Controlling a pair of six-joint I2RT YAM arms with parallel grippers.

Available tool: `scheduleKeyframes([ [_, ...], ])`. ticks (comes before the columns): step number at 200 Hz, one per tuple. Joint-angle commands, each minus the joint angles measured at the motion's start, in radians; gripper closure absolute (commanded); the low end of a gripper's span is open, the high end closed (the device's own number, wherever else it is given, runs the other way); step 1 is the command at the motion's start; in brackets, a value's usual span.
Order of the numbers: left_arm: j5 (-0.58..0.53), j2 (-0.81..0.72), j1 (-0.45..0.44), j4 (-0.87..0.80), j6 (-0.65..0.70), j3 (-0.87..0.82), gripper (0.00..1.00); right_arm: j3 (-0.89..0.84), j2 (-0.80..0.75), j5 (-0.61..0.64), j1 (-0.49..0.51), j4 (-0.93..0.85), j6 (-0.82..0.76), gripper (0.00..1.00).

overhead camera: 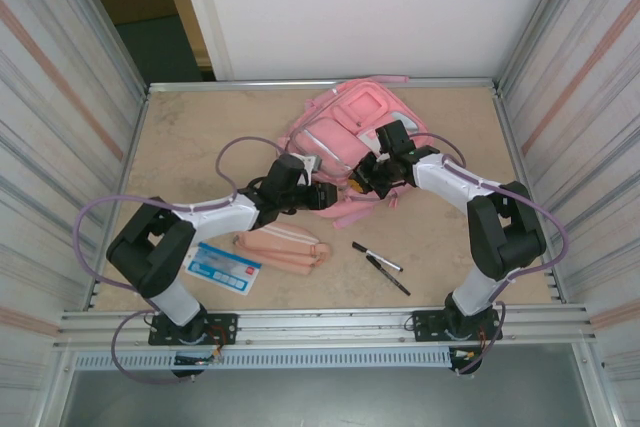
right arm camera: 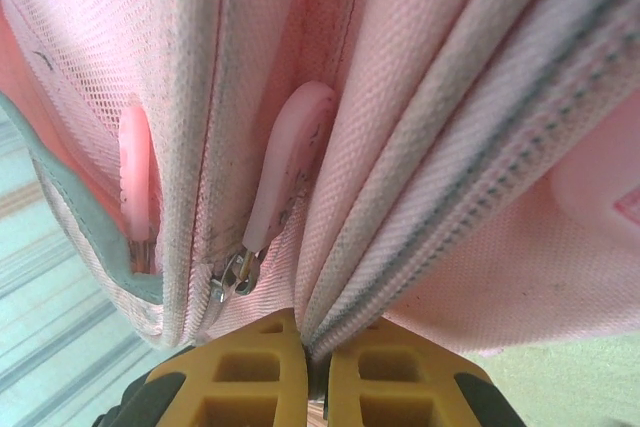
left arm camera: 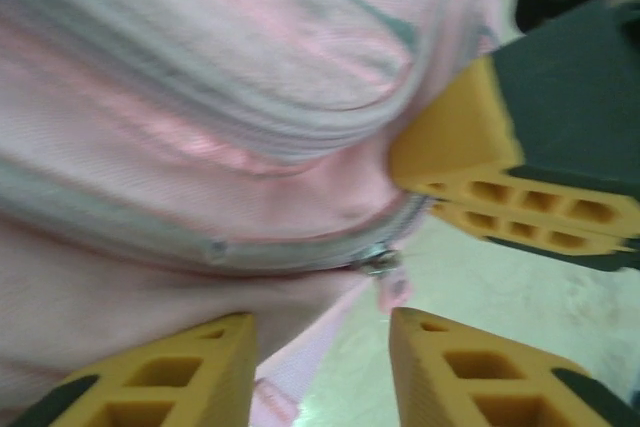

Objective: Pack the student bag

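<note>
Student bag (overhead camera: 345, 132) lies far centre on the worktop (overhead camera: 190, 147), braced for zipper work.
Right gripper (right arm camera: 315, 367) pinches a bag seam, likely to steady it; left gripper (left arm camera: 320, 347), jaws apart and empty, hovers beside the zipper pull (left arm camera: 380, 263).

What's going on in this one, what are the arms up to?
Both arms are at the large pink fabric backpack. The right gripper is shut on a fold of its fabric. The left gripper sits open just below a zipper pull. A flat pink pencil pouch and two black pens lie outside it.
</note>
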Motion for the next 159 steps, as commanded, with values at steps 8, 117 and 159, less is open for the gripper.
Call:
scheduleKeyframes([
  [8, 0.147, 0.064, -0.018, 0.157, -0.029, -0.001, 0.57, 0.011, -0.041, -0.05, 0.01, 0.002, -0.001, 1.0],
  [117, -0.046, 0.134, -0.078, 0.114, -0.204, 0.007, 0.57, 0.04, -0.039, -0.056, 0.048, 0.015, 0.031, 1.0],
  [159, -0.074, 0.142, -0.08, 0.193, -0.194, 0.001, 0.59, 0.042, -0.042, -0.057, 0.073, 0.022, 0.045, 1.0],
])
